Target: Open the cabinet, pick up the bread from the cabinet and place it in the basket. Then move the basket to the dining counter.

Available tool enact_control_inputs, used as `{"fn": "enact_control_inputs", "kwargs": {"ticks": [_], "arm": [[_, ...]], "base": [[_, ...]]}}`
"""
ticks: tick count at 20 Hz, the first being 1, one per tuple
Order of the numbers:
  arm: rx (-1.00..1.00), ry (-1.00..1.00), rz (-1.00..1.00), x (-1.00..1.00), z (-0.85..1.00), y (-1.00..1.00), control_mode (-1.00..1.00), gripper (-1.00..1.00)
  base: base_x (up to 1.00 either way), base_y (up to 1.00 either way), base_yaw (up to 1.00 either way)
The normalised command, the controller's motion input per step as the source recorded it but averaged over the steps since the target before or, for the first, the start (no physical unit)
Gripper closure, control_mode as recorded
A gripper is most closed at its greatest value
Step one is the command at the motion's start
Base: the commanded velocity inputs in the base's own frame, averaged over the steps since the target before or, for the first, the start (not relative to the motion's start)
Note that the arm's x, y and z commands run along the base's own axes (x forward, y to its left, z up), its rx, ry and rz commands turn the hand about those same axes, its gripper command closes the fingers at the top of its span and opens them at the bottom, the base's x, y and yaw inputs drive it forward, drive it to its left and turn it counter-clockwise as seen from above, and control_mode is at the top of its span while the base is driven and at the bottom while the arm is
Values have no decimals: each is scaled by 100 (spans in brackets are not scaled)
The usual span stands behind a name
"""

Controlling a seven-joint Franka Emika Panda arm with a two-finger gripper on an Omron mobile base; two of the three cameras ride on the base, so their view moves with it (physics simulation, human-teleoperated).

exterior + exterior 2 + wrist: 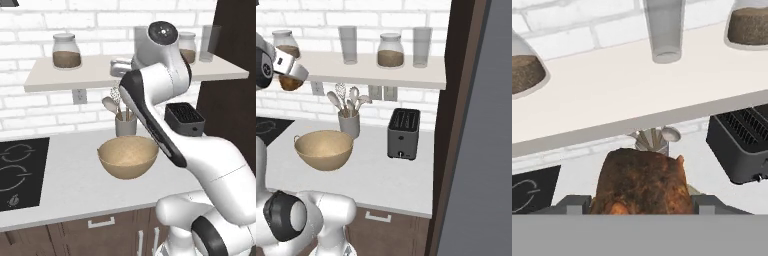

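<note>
The hand (643,207) is clamped on the bread (643,182), held up near the shelf (75,75), above the basket (128,157) on the bench (70,185). The bread looks light, crusty and crushable, best held across its middle. The hand view shows the grip close; the right base view shows the toaster (403,133) beside the basket.

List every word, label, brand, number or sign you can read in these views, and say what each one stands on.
No readable text in any view.
Cooktop: pale ring outlines and a small knob mark, no letters or digits.
Glass jars: brown filling, no labels.
Toaster: plain dark front, no brand.
Basket, utensil pot, bread held in the hand: unmarked.
</note>
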Motion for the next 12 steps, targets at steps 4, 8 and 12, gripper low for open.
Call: {"fn": "enact_control_inputs", "kwargs": {"ticks": [4,8,12], "arm": [[0,20,0,-86,-81,2,-100,100],[3,30,5,0,-100,-4,-100,100],[0,24,4,33,-100,0,-100,100]], "base": [[0,0,0],[0,0,0],[0,0,0]]}}
